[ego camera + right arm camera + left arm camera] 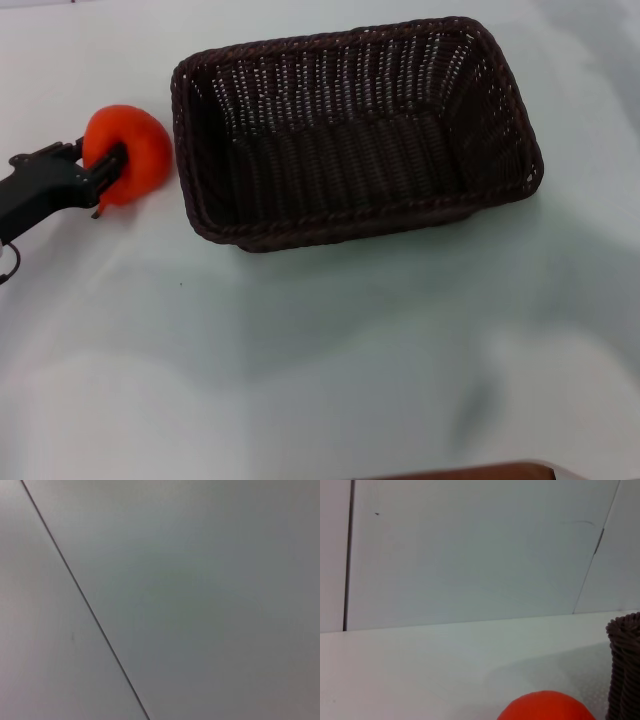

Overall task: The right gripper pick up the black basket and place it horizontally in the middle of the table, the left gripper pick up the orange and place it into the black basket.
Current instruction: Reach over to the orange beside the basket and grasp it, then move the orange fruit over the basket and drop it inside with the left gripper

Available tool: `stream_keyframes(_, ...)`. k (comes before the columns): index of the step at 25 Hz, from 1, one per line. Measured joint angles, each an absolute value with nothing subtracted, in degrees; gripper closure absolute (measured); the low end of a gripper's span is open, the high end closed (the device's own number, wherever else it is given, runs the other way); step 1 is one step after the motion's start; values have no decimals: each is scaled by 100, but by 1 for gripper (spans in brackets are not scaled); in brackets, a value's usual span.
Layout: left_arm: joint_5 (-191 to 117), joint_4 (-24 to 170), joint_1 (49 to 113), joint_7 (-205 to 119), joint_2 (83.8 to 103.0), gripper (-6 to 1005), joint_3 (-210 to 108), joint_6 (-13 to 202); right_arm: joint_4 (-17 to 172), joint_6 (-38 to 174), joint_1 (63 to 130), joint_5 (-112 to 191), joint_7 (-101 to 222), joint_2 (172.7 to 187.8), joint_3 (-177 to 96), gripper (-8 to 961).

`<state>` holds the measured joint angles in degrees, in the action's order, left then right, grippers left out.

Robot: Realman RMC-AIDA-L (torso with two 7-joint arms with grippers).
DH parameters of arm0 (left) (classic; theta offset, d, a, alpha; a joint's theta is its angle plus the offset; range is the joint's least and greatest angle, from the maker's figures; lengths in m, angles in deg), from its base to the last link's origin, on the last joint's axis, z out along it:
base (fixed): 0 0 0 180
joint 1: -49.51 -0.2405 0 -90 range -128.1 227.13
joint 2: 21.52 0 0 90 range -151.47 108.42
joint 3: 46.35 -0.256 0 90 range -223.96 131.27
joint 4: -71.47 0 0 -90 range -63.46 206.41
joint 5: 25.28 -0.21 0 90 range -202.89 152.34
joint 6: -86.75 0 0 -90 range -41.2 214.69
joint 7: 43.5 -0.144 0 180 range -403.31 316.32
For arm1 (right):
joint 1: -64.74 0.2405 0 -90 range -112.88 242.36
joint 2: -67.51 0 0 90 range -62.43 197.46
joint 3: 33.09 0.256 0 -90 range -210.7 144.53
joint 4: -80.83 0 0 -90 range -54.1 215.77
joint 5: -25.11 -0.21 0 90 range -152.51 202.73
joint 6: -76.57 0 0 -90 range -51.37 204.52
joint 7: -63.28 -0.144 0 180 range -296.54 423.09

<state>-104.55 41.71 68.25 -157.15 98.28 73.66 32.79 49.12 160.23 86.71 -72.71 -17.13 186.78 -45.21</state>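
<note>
While the wide bare stretch of the smooth pale whitish-grey table [330,360] lay open nearest the robot, the work sat farther back. At the left edge of the head view the black left gripper [108,168] reached in from the side, its slim jaws closed on the small, roundish, bright orange-red orange [128,152], one dark finger [108,170] crossing the fruit's near face. Whether the fruit rested on the table or hung just above it could not be told. It sat just beside the left short wall of the large rectangular dark brown-black woven wicker basket [355,215], a narrow gap between them. The basket stood upright with its long side across the view, its sloped sides rising to a braided rim and its inside holding nothing. Free table ran on all sides of it, broadest in front and narrow at its far right corner.

From the left wrist view the orange's smooth top [546,707] showed low down, the basket's ribbed corner [624,667] close beside it, with pale wall panels behind. The right gripper was out of sight; its wrist view showed only a plain grey surface crossed by a thin dark seam.
</note>
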Motion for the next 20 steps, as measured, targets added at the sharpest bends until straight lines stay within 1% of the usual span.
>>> stream_keyframes(4, -10461, 4153, 6813, -15717, 9828, 586, 7395, 3264, 4984, 16023, 8671, -7272, -1712, 18678, -4501, 52)
stream_keyframes(9, -10412, 3953, 6644, -15731, 9907, 649, 7868, 3010, 4994, 16022, 8671, -7276, -1755, 18678, -4500, 52)
stream_keyframes(17, -10397, 3850, 6540, -15682, 9945, 721, 9247, 1206, 5062, 16032, 8735, -7280, -1760, 18678, -4503, 52)
stream_keyframes(19, -10384, 3766, 6573, -15673, 10012, 740, 9304, 961, 5062, 16054, 8772, -7280, -1768, 18678, -4504, 52)
stream_keyframes(20, -10372, 3680, 6611, -15671, 10086, 749, 9314, 821, 5062, 16068, 8795, -7280, -1777, 18678, -4504, 52)
